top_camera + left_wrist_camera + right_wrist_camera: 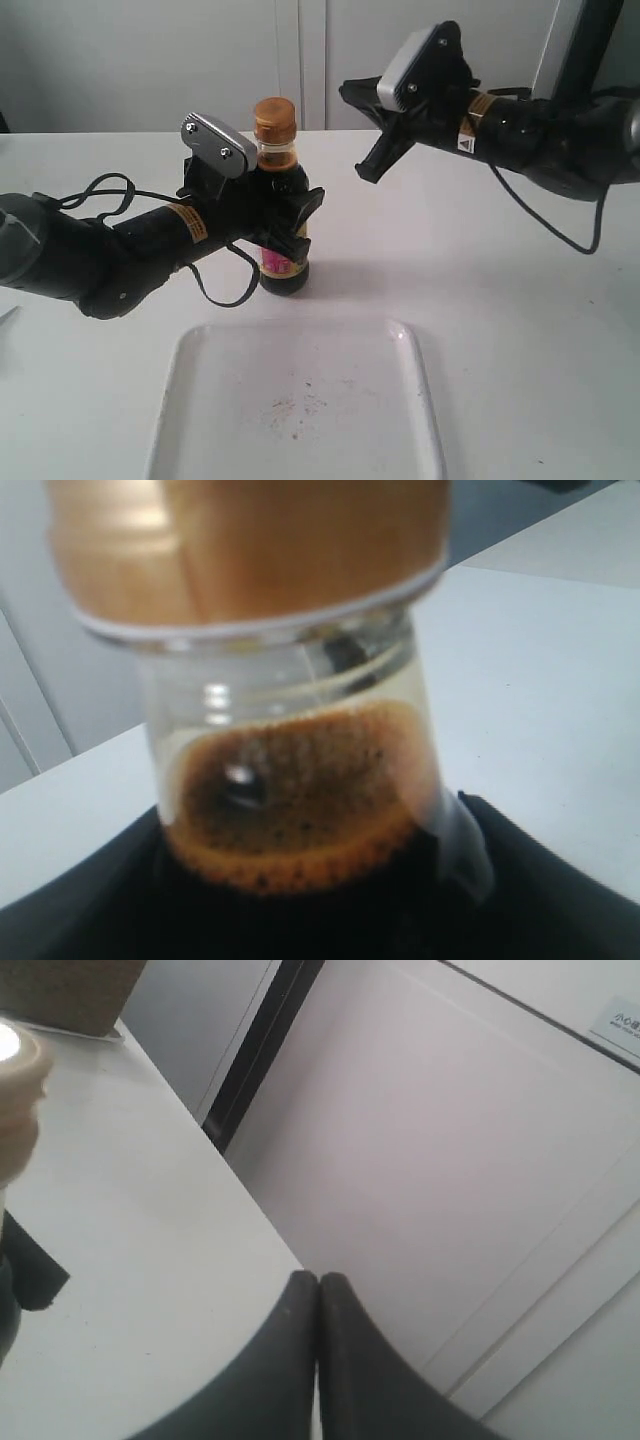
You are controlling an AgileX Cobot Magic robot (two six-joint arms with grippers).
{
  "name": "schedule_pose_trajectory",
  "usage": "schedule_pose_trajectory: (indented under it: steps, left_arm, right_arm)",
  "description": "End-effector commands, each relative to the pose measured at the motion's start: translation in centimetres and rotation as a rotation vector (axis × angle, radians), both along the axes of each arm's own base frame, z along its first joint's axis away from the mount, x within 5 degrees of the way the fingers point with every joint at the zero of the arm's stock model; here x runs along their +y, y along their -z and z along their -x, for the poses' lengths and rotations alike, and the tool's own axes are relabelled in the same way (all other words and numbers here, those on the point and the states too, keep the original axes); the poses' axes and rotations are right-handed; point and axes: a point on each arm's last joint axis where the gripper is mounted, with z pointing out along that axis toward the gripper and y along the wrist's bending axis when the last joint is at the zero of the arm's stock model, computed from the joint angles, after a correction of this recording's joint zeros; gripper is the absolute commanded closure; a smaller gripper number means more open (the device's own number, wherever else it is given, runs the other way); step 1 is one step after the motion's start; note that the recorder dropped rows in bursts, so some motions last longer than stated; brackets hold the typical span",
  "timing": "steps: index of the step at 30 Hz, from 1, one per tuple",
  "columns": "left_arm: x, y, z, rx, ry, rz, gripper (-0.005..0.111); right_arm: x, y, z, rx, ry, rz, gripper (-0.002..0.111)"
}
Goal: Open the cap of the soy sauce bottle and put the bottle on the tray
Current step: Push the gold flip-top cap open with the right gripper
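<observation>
Soy sauce bottle (282,225) standing upright on the white bench (500,290), at 12 o'clock from the tray (297,405) and apart from its rim. We see the left gripper (285,215) with its fingers clamped around the bottle's body, below the neck. The amber cap (274,118) sits closed on top. At 2 o'clock from the bottle, the right gripper (368,140) hangs in the air, its fingers (300,1360) pressed together, holding nothing.
</observation>
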Motion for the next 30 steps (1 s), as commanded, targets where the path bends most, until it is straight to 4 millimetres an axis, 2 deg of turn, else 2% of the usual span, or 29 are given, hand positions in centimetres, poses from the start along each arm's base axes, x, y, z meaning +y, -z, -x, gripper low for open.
schedule_pose_trajectory:
  steps: [1, 9, 13, 24, 30]
  left_arm:
    - [-0.2, 0.7, 0.4, 0.039, 0.024, -0.036, 0.107]
    - [-0.3, 0.6, 0.5, 0.057, 0.03, -0.017, 0.107]
    - [-0.3, 0.6, 0.5, 0.057, 0.03, -0.017, 0.107]
    - [-0.3, 0.6, 0.5, 0.057, 0.03, -0.017, 0.107]
    - [-0.3, 0.7, 0.5, 0.059, 0.029, -0.019, 0.107]
  right_arm:
    - [0.5, 0.7, -1.0, -0.004, -0.004, 0.008, 0.108]
    - [3.3, 1.9, -1.4, -0.083, -0.052, 0.115, 0.108]
    - [4.2, 1.3, -1.5, -0.105, -0.069, 0.107, 0.108]
    - [5.4, 0.9, -1.0, -0.133, -0.108, 0.095, 0.108]
    - [5.8, 0.5, -0.4, -0.189, -0.185, 0.066, 0.108]
